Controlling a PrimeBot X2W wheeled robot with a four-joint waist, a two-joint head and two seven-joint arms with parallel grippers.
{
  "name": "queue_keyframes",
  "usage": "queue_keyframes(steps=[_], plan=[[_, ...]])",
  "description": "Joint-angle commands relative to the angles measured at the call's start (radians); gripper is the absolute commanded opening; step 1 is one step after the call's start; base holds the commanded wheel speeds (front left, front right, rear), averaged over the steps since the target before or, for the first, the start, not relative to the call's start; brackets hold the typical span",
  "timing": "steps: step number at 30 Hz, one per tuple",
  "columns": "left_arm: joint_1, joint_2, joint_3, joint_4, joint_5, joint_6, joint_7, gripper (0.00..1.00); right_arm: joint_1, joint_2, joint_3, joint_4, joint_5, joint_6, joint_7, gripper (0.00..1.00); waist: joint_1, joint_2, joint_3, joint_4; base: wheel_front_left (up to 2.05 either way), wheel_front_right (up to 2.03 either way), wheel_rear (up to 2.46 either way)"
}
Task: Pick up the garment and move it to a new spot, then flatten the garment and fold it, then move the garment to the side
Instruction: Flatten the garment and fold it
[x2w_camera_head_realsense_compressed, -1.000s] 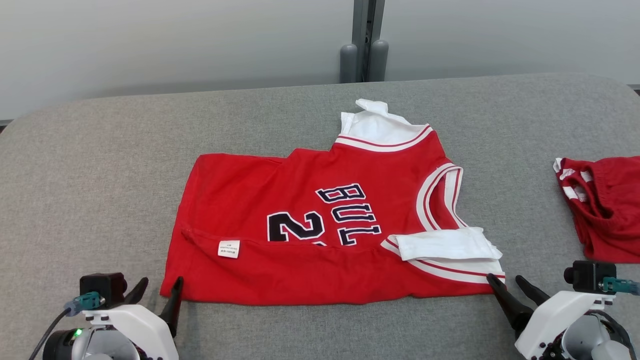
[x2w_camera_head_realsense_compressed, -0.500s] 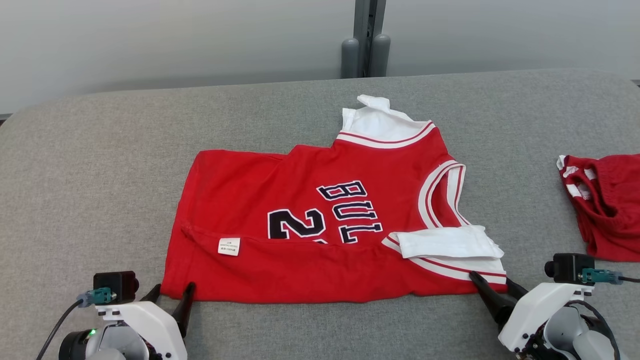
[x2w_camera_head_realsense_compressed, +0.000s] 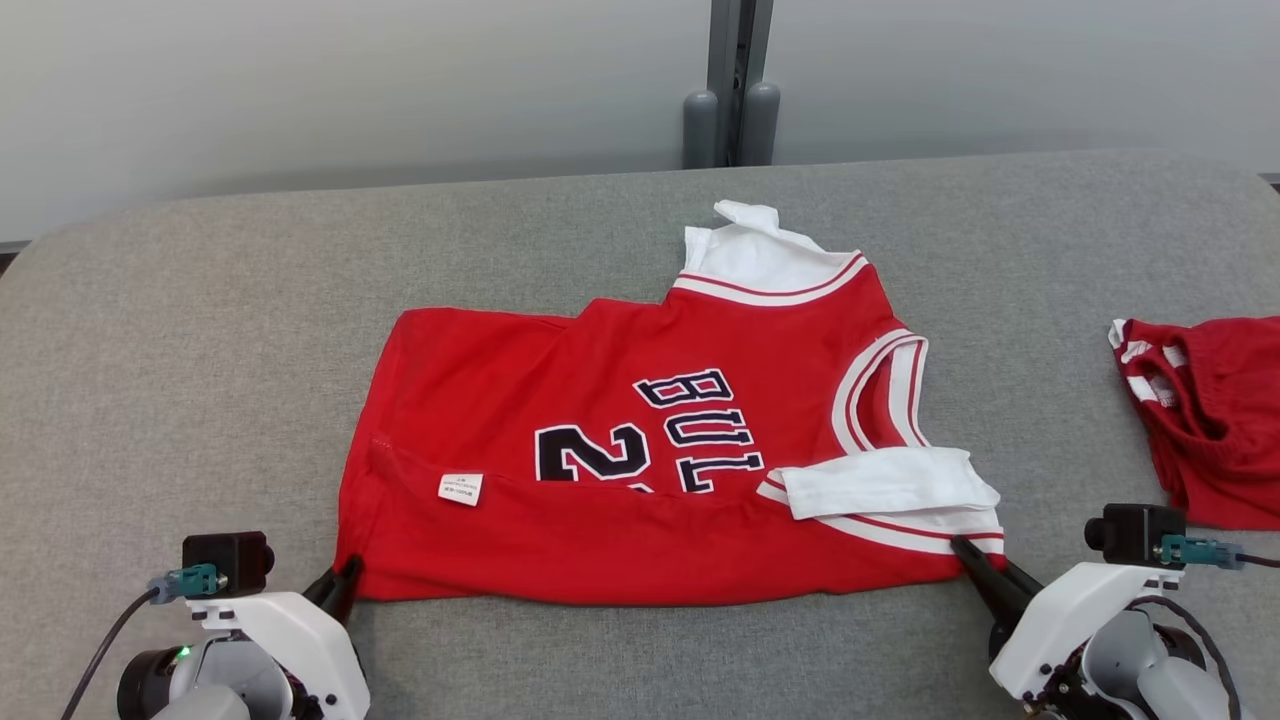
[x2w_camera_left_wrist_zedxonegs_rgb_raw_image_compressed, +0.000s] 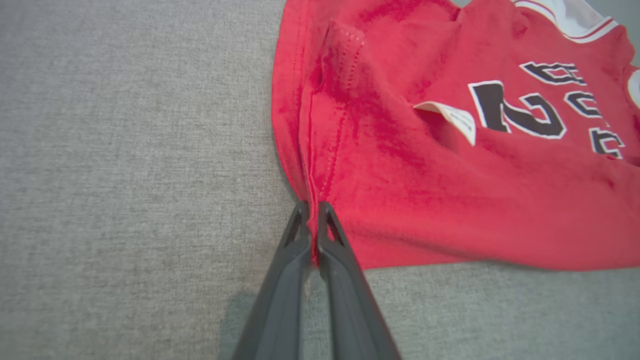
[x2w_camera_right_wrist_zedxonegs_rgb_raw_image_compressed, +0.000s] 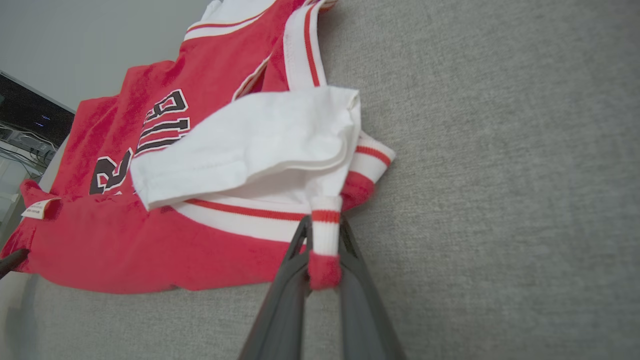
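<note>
The garment (x2w_camera_head_realsense_compressed: 640, 450) is a red basketball jersey with white trim and dark lettering, lying partly folded on the grey surface. Its near left corner (x2w_camera_left_wrist_zedxonegs_rgb_raw_image_compressed: 312, 220) is pinched between the fingers of my left gripper (x2w_camera_head_realsense_compressed: 342, 583), which is shut on it. My right gripper (x2w_camera_head_realsense_compressed: 975, 560) is shut on the near right corner, where the red-and-white trim (x2w_camera_right_wrist_zedxonegs_rgb_raw_image_compressed: 325, 235) sticks out between the fingers. A white sleeve (x2w_camera_right_wrist_zedxonegs_rgb_raw_image_compressed: 250, 145) lies folded over the jersey near that corner.
A second red garment (x2w_camera_head_realsense_compressed: 1215, 415) lies bunched at the right edge of the grey padded surface (x2w_camera_head_realsense_compressed: 200, 350). A grey post (x2w_camera_head_realsense_compressed: 735, 80) stands behind the surface against the pale wall. Bare grey fabric surrounds the jersey on the left and front.
Both grippers have gone from open beside the jersey's near corners to shut on them. The near hem has drawn in slightly at both corners.
</note>
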Motion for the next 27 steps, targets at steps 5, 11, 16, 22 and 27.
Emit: queue_keyframes(steps=[5, 11, 16, 22, 27], plan=[[0.023, 0.04, 0.004, -0.057, -0.005, 0.016, 0.013, 0.0, 0.014, -0.039, 0.005, -0.05, 0.047, 0.0, 0.012, 0.0, 0.0, 0.0, -0.024, 0.006, 0.0, 0.0, 0.0], [0.083, 0.096, -0.001, -0.168, -0.016, 0.063, 0.045, 0.0, 0.082, -0.099, 0.001, -0.12, 0.086, 0.0, 0.084, 0.0, 0.0, 0.0, -0.063, 0.012, 0.0, 0.0, 0.0], [0.143, 0.153, -0.011, -0.281, -0.031, 0.111, 0.09, 0.0, 0.156, -0.125, -0.032, -0.172, 0.083, 0.0, 0.16, 0.0, 0.0, 0.0, -0.083, 0.011, 0.0, 0.0, 0.0], [0.187, 0.205, -0.02, -0.381, -0.038, 0.158, 0.134, 0.0, 0.232, -0.117, -0.094, -0.246, 0.067, 0.0, 0.223, 0.0, 0.0, 0.0, -0.086, 0.011, 0.0, 0.0, 0.0], [0.221, 0.252, -0.034, -0.467, -0.054, 0.193, 0.188, 0.0, 0.312, -0.088, -0.175, -0.329, 0.009, 0.0, 0.313, 0.0, 0.0, 0.0, -0.075, 0.009, 0.0, 0.0, 0.0]])
